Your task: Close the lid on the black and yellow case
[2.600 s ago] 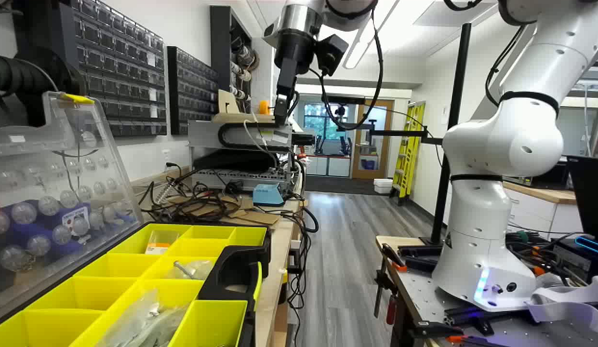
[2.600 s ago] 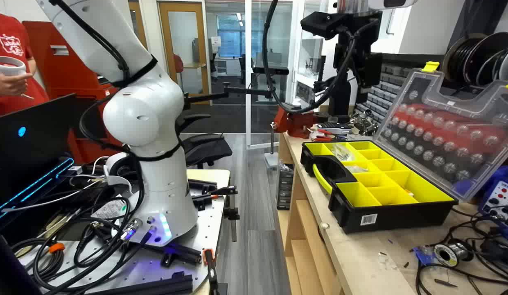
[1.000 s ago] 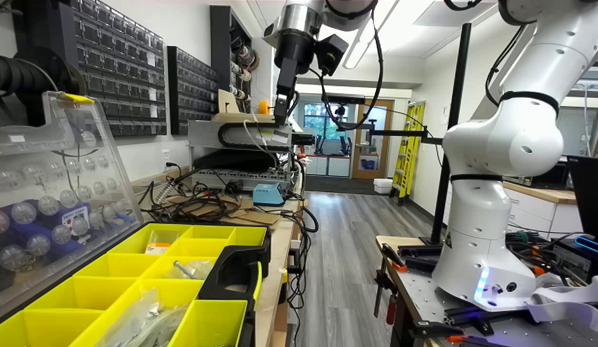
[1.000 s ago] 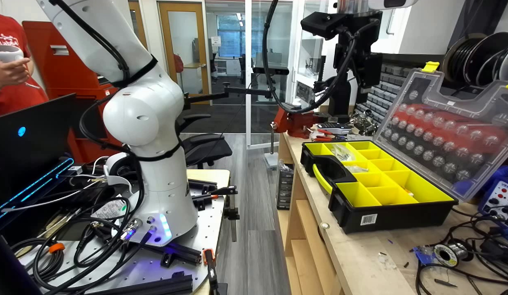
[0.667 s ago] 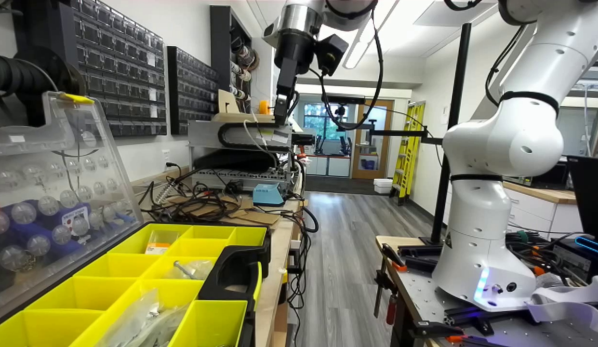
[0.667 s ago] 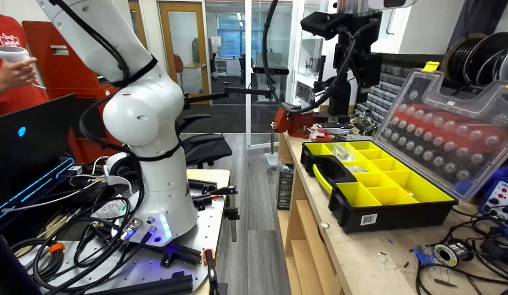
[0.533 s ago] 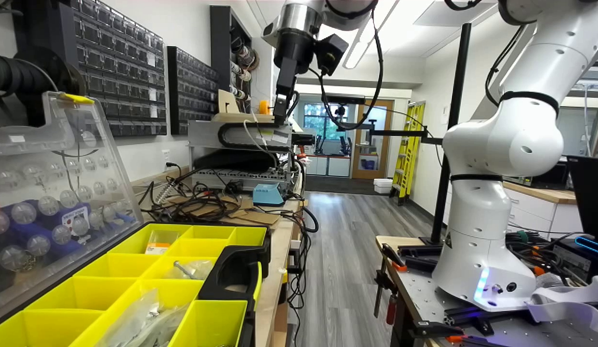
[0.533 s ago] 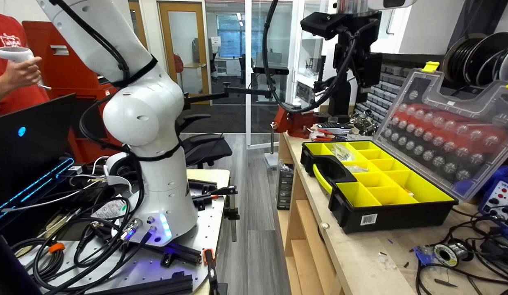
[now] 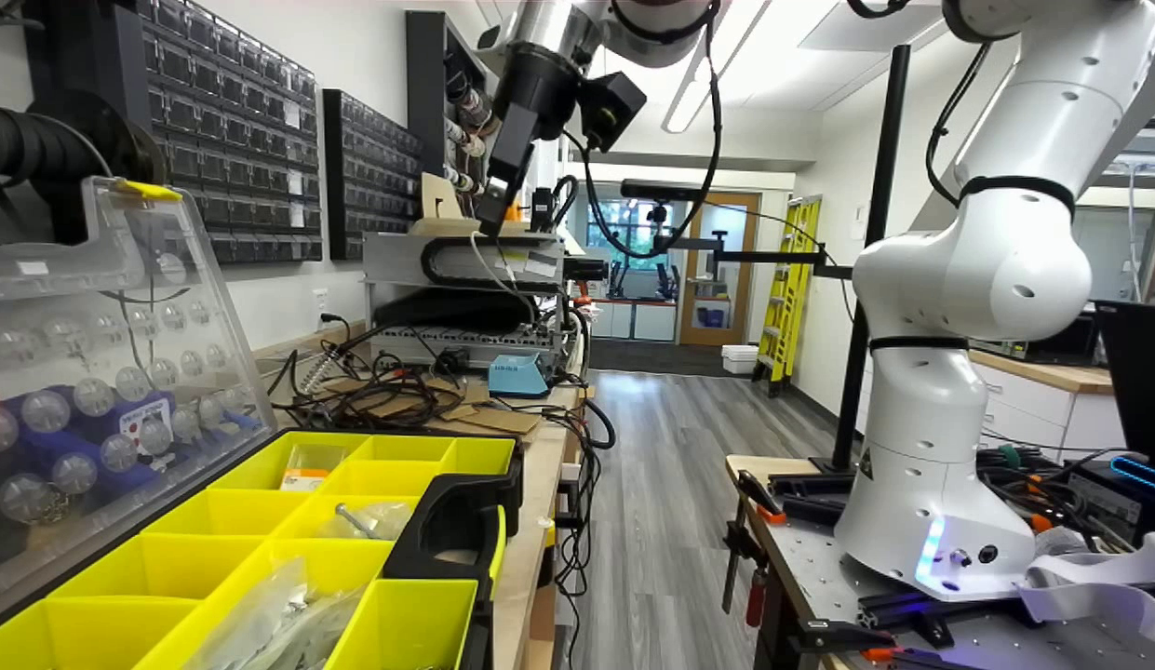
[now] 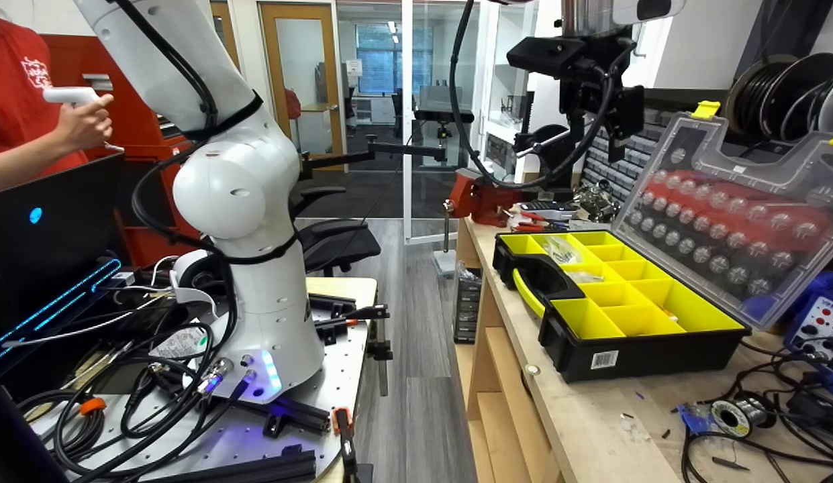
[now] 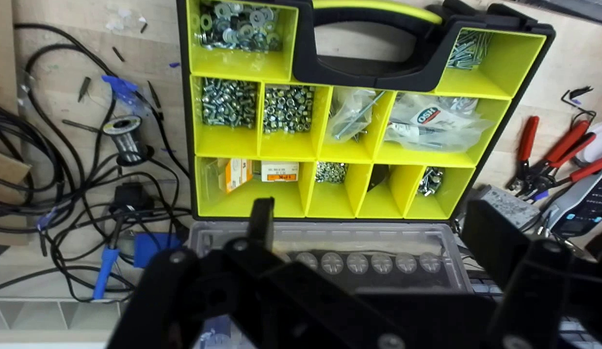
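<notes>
Fingers point(image 11: 261, 223) above cluttered workshop bench point(image 10: 614, 416)

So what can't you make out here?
Wrist view: much of the lid, hidden behind the gripper.
Wrist view: dark thing in the black and yellow case, too small to identify.
In an exterior view: print on the white label, too small.
Same view: person's face, cut off by the edge.

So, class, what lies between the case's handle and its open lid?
The wrist view shows two rows of yellow compartments between the handle and the lid.
</notes>
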Motion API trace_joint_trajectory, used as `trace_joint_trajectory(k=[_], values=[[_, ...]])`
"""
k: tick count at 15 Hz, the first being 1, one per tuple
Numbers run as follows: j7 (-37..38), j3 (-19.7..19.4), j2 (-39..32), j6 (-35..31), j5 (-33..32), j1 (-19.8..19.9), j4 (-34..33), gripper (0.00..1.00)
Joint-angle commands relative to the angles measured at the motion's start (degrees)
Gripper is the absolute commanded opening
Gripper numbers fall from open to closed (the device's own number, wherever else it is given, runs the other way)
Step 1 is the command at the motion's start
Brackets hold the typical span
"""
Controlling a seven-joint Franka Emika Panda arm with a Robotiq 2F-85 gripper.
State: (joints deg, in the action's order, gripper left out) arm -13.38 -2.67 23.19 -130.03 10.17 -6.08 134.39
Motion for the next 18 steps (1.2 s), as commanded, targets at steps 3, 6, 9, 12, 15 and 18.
trace_joint_trajectory(k=[3,6,9,12,15,18], values=[[-7.56,0.65,-7.58,-10.25,2.25,-3.57,-4.0,1.0],[-9.72,1.27,-13.32,-15.32,2.36,-4.42,-7.52,1.0],[-7.69,2.51,-12.75,-14.82,0.98,-3.27,-6.35,1.0],[-7.68,2.6,-13.13,-14.8,0.97,-3.16,-6.43,1.0],[-7.68,2.57,-12.95,-14.79,0.97,-3.12,-6.43,1.0],[-7.73,2.62,-14.06,-17.57,0.94,-2.97,-6.57,1.0]])
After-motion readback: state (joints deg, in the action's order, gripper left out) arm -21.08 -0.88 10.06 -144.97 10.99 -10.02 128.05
